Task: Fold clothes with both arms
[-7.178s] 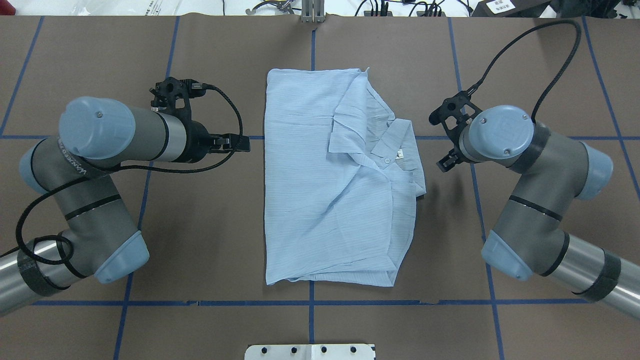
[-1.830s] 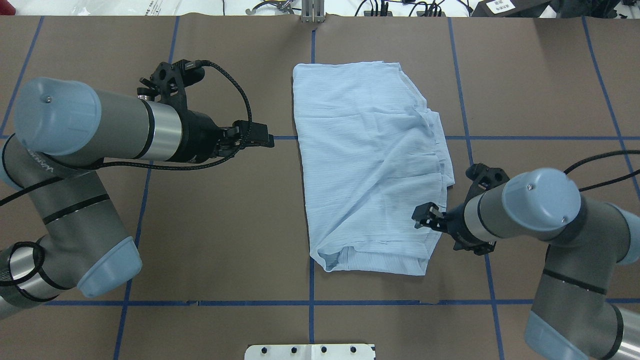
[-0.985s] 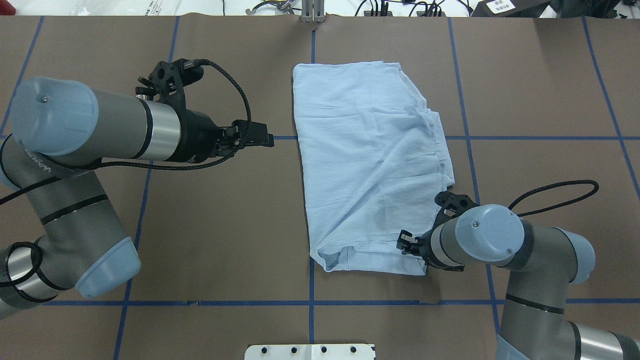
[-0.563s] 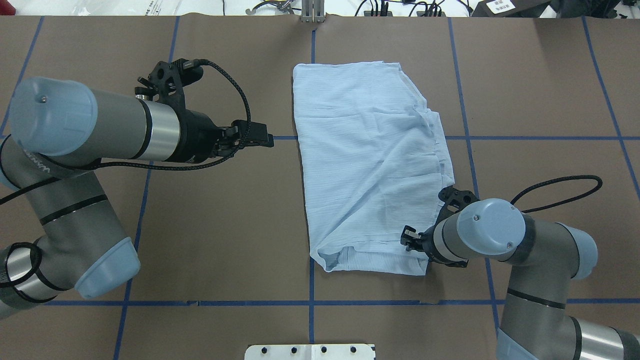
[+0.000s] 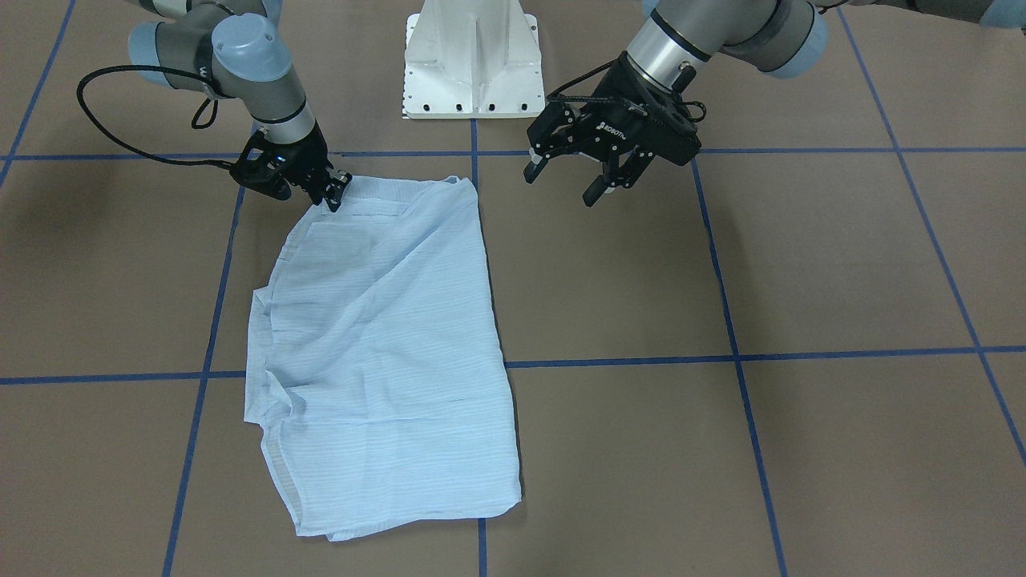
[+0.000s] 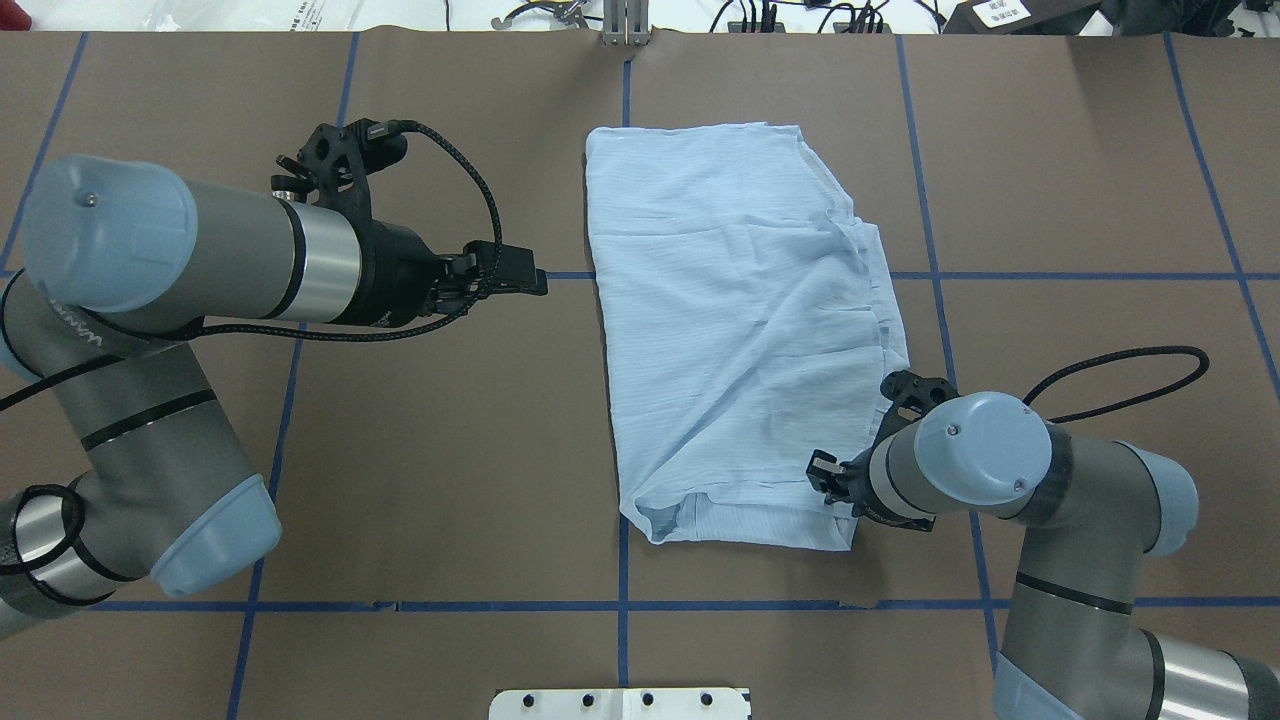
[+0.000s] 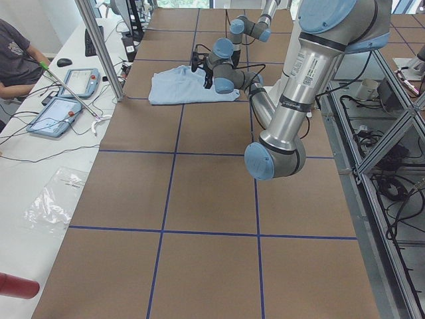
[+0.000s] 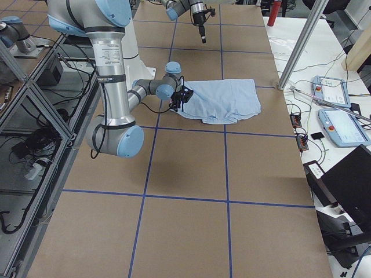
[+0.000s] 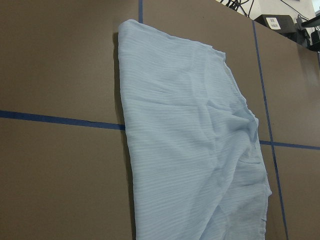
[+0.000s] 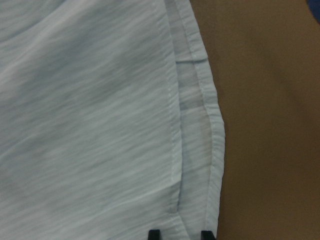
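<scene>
**1. Workpiece position.** The thin, pale-blue, finely striped cloth shirt (image 6: 740, 330) lies flat on the brown-covered desk (image 6: 400, 450). Most of it sits on the robot's right of the central blue tape line (image 6: 622, 640).

**2. Work done.** We see a rough rectangle several layers thick. No sleeve, collar or button shows, so we judge the sleeve and side folds complete. The right-hand edge is uneven and wrinkled.

**3. Right pincer.** The black right pincer (image 6: 825, 475) sits low at the shirt corner nearest the robot on its right side. In the right wrist view, its 2 fingertips (image 10: 154, 233) stand a narrow gap apart with the stitched hem (image 10: 216, 150) between them. We judge the cloth bracketed but not yet clamped.

**4. Left pincer.** The black left pincer (image 5: 563, 183) hangs wide over bare desk, well apart from the shirt, and holds nothing.

**5. Work left.** We judge that at least 1 lengthwise fold remains. For a 2-arm lift, the left pincer must first take the other near corner (image 6: 645, 525).
</scene>
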Controlling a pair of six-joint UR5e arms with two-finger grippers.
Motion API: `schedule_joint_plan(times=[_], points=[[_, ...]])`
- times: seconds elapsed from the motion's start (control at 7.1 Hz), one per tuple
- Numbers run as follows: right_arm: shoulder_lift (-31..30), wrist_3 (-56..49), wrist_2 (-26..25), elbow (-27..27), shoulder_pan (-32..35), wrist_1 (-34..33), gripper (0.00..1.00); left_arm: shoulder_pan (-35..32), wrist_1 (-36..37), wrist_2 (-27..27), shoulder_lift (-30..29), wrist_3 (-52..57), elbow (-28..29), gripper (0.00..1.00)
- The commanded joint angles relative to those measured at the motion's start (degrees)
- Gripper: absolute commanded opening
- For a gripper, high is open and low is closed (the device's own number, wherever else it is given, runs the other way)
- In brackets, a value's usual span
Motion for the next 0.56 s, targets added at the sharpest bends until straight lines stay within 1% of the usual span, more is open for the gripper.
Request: schedule_joint_plan(times=[0.0,0.14,0.42], points=[[0.0,0.0,0.1,0.0,0.2,0.0,0.00,0.0,0.0,0.0,-0.1,0.0,0.1,1.00],[0.2,0.0,0.8,0.8,0.3,-2.0,0.00,0.0,0.0,0.0,-0.1,0.0,0.2,1.00],[0.2,-0.1,1.7,4.8,0.6,-7.3,0.00,0.0,0.0,0.0,-0.2,0.0,0.2,1.00]])
